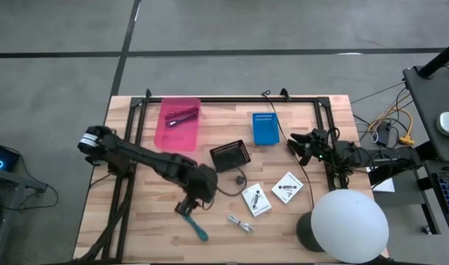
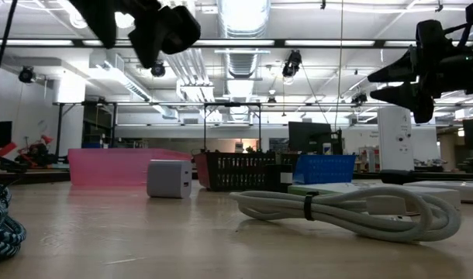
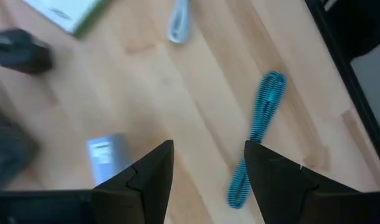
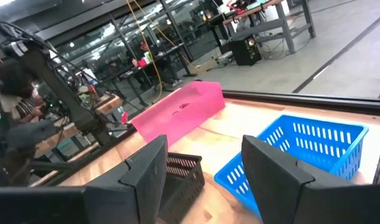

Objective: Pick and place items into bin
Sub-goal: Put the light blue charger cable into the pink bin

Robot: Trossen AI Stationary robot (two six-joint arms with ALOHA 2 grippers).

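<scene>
My left gripper (image 1: 189, 206) hangs open above the table's near middle, pointing steeply down, with nothing between its fingers (image 3: 209, 146). Below it lie a small white block (image 3: 106, 155) and a teal coiled cable (image 3: 260, 118), flat on the wood. Two white flat packets (image 1: 256, 199) (image 1: 287, 187), a small dark knob (image 1: 240, 179) and a white cable (image 1: 241, 223) lie to its right. The pink bin (image 1: 177, 124) at the far left holds a few dark sticks (image 1: 182, 115). My right gripper (image 1: 298, 146) waits open and level at the right.
A black basket (image 1: 230, 155) and a blue basket (image 1: 265, 127) stand mid-table, beyond the packets. A white round lamp head (image 1: 349, 224) covers the near right corner. A dark frame (image 1: 132, 118) runs along the table's left and far edges.
</scene>
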